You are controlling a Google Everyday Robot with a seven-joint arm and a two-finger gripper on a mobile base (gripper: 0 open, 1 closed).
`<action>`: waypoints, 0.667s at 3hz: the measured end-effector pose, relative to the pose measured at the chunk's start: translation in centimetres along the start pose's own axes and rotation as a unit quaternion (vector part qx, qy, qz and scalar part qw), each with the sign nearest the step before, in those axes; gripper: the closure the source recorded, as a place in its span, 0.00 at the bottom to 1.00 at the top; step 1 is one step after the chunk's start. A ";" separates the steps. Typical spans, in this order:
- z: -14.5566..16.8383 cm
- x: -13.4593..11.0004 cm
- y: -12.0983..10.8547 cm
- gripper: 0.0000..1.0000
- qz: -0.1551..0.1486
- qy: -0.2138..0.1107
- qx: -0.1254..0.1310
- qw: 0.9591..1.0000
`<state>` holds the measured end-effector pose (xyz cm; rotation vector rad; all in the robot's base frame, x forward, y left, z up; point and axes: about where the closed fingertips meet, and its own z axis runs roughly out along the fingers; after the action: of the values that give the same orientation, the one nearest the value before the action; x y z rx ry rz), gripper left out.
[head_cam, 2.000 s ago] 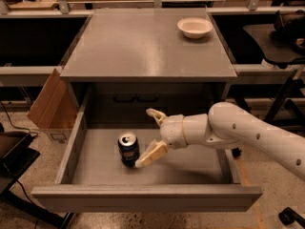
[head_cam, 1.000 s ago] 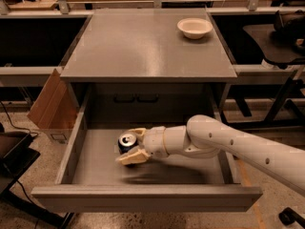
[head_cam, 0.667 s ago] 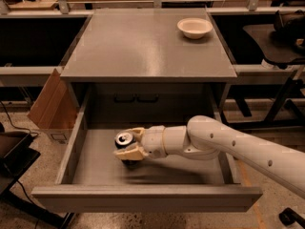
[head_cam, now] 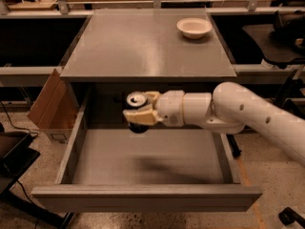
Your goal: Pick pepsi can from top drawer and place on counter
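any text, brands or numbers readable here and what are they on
No text here can be read.
pepsi can: held in the gripper above the top drawer floor, fingers shut on it; its label is hidden or too blurred to read.
cardboard box: small mark low on its side, too blurred to read.

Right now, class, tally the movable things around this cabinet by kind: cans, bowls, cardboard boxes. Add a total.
Cans: 1, the pepsi can, held in the gripper above the floor of the top drawer.
Bowls: 1, the white bowl on the counter.
Cardboard boxes: 1, the cardboard box left of the drawer.
Total: 3
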<state>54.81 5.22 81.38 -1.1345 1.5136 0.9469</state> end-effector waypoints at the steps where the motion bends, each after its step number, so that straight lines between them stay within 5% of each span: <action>1: -2.1 -9.3 -3.1 1.00 -0.014 -0.031 0.036 0.999; 2: -1.6 -17.2 -7.0 1.00 -0.015 -0.071 0.076 0.994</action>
<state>62.59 5.28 98.35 -0.9579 1.4248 0.8585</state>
